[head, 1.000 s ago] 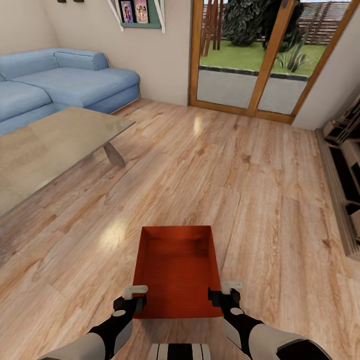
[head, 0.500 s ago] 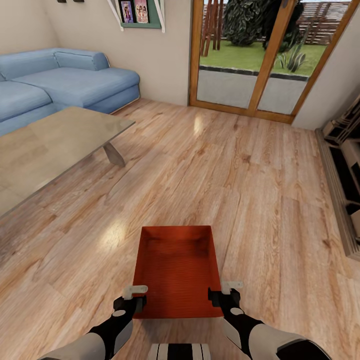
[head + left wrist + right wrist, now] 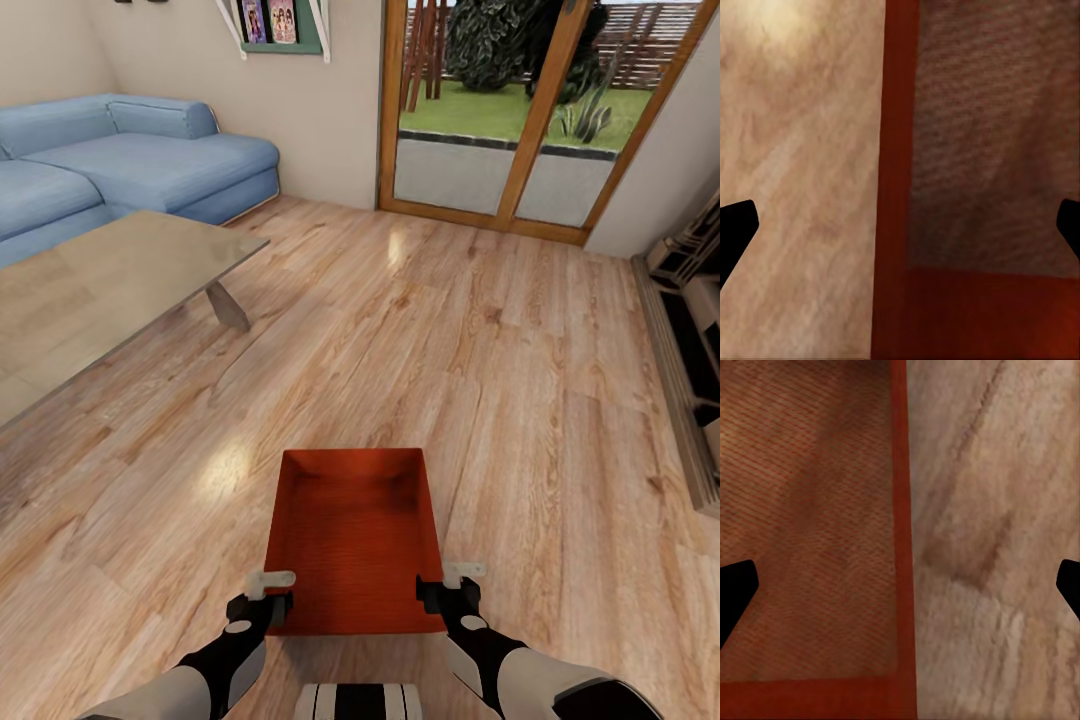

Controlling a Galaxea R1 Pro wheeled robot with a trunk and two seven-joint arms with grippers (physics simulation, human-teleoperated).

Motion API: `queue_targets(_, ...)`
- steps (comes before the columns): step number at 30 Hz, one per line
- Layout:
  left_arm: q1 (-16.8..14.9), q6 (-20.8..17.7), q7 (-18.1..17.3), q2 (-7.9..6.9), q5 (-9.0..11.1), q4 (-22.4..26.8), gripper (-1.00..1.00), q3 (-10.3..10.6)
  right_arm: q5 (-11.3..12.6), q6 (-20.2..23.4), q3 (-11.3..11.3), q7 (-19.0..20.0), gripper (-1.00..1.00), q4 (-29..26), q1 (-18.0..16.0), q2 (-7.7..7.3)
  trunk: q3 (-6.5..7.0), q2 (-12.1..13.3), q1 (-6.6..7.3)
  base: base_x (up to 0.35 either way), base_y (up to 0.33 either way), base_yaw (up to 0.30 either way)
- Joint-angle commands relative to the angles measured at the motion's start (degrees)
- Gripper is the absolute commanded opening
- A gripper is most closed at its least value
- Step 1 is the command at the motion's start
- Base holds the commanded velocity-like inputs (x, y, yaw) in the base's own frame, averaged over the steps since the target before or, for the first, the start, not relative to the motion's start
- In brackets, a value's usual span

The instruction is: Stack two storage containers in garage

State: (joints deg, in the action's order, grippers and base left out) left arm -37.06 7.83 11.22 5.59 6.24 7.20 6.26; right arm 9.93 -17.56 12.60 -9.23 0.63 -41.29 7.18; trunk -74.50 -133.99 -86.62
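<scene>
over the wood floor (image 3: 520, 400) near the coffee table (image 3: 110, 290), the bin (image 3: 355, 540) is sitting between released pincers: left pincer (image 3: 272, 592) and right pincer (image 3: 448, 588) are straddling its side walls.

A blue corner sofa (image 3: 130, 160) is set against the wall, a glass coffee table (image 3: 90, 290) before it; wood-framed glass doors (image 3: 520, 110) are seen beyond.

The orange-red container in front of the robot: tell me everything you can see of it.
The orange-red, thin-walled, lidless square storage container is upright and empty, with a finely ribbed base. It sits low over the light wood plank floor. The left gripper straddles its left wall, the right gripper its right wall, fingers spread wide in both wrist views.
</scene>
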Motion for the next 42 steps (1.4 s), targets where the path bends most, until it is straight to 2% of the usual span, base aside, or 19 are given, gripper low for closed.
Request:
queue_targets(1, -0.03, 0.2, 0.27, 0.01, 0.61, -0.16, 1.0, 0.5, 0.54, -0.2, 0.49, -0.15, 1.0, 0.07, -0.05, 0.02, -0.03, -0.01, 0.01, 0.0, 0.0, 0.0)
queue_targets(27, -0.03, 0.01, -0.1, -0.4, 0.61, -0.87, 1.0, 0.59, 0.51, -0.29, 0.49, -0.17, 1.0, 0.07, -0.03, 0.1, -0.03, -0.01, 0.01, 0.0, 0.0, 0.0)
queue_targets(28, -0.03, 0.0, -0.12, -0.4, 0.61, -0.87, 1.0, 0.59, 0.52, -0.29, 0.49, -0.17, -1.0, 0.07, -0.03, 0.11, -0.03, -0.01, 0.01, 0.0, 0.0, 0.0)
queue_targets(29, -0.03, 0.0, -0.16, -0.4, 0.61, -0.87, -1.0, 0.59, 0.52, -0.29, 0.49, -0.17, -1.0, 0.07, -0.03, 0.11, -0.03, -0.01, 0.01, 0.0, 0.0, 0.0)
queue_targets(42, -0.03, -0.01, 0.04, -0.39, 0.61, -0.87, -1.0, 0.59, 0.53, -0.72, 0.56, -0.17, -1.0, 0.07, -0.02, 0.11, -0.03, -0.01, 0.01, 0.0, 0.0, 0.0)
